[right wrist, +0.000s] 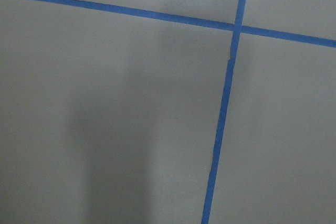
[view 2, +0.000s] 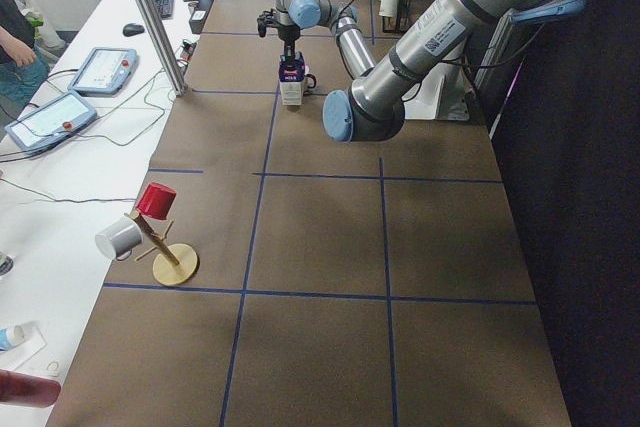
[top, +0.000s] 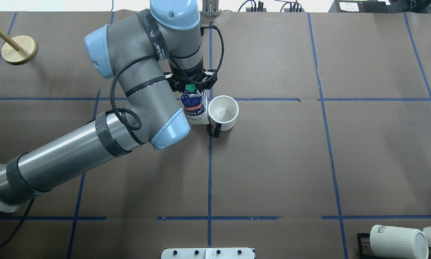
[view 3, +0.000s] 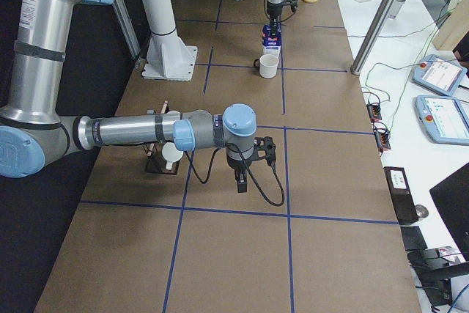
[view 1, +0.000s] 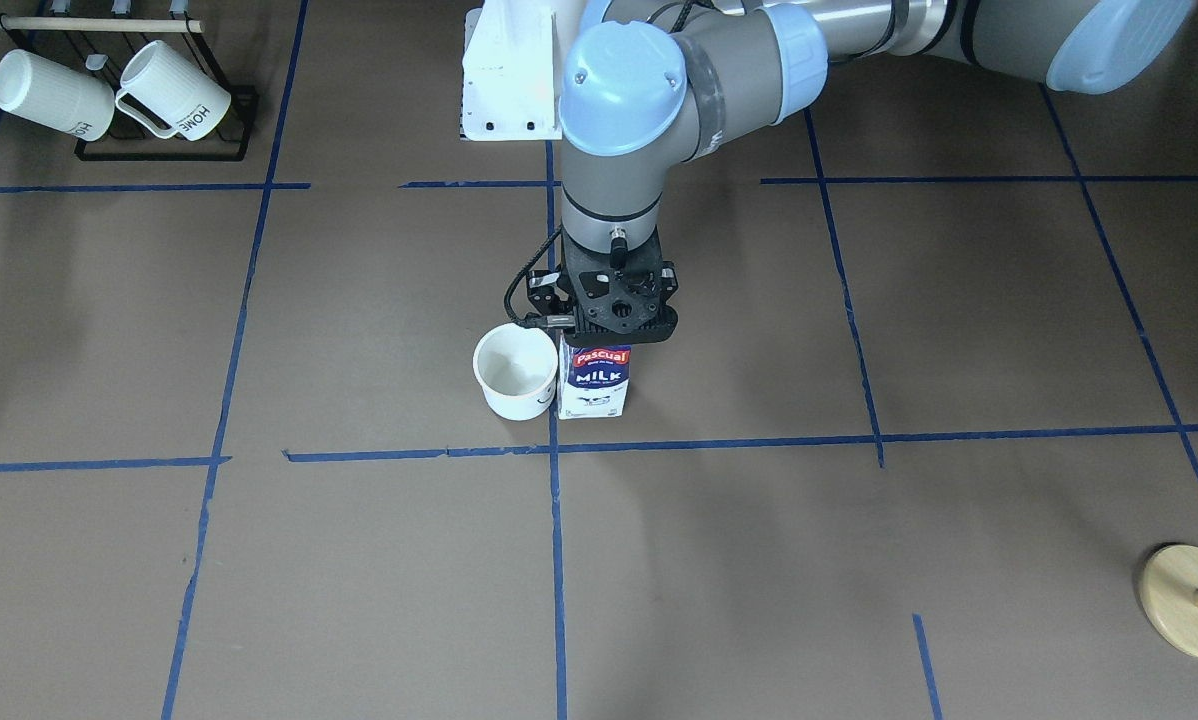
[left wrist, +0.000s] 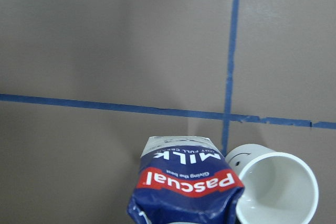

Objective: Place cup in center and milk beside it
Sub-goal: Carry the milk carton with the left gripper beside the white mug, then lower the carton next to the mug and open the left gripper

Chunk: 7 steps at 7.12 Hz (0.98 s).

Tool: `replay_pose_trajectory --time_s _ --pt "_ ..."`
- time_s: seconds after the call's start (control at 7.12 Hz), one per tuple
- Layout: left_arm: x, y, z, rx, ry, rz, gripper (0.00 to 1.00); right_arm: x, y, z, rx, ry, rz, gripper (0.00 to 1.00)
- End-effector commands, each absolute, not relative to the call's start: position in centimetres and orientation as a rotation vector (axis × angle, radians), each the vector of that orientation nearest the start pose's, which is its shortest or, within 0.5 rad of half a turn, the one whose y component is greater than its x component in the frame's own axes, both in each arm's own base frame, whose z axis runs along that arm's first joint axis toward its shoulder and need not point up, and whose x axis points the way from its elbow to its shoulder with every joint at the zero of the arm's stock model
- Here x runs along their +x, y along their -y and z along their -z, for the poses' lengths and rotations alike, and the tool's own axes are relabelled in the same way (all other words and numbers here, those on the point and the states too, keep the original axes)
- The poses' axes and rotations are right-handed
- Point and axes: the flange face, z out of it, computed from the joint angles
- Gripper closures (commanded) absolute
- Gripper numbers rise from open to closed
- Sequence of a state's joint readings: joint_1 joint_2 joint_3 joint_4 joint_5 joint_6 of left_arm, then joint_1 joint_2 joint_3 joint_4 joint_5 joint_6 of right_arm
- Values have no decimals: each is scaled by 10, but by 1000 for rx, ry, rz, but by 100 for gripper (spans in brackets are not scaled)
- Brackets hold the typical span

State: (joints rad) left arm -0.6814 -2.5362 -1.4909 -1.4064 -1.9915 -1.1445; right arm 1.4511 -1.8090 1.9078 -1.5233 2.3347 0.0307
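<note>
Smiley mug sits by the tape crossing, so that part's done. Pascual milk carton stands upright at its nine o'clock overhead, just beside it. Left gripper caps the carton's top; clamped or loose, can't tell. Remaining, I'd judge: release and retreat.

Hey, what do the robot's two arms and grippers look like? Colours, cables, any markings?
Both are silver-grey tubes with rounded light-blue joint caps and black bands. The left arm has a black cable looped along its outside to the black left gripper. The right arm ends in the black right gripper, a black cable looping off its wrist.
</note>
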Motion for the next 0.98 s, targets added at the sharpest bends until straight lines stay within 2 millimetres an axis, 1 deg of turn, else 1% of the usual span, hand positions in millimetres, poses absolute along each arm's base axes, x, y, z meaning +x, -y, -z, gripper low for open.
replay_pose_trajectory --time_s 0.0,0.14,0.28,0.42,0.56,0.7,0.84 --pt "517 532 -109 30 -805 82 45 16 403 -595 78 771 139 0" --pt "517 532 -110 32 -804 81 17 16 403 -597 76 771 139 0" --pt "515 532 -107 45 -804 82 0 16 403 -598 72 771 140 0" --pt "512 531 -101 55 -808 79 0 16 403 -598 73 769 138 0" --pt "497 531 -92 80 -810 25 0 16 405 -597 76 769 139 0" --pt "467 535 -84 93 -789 11 0 16 405 -597 76 769 139 0" --pt "429 545 -81 78 -798 -24 0 16 405 -597 76 769 139 0"
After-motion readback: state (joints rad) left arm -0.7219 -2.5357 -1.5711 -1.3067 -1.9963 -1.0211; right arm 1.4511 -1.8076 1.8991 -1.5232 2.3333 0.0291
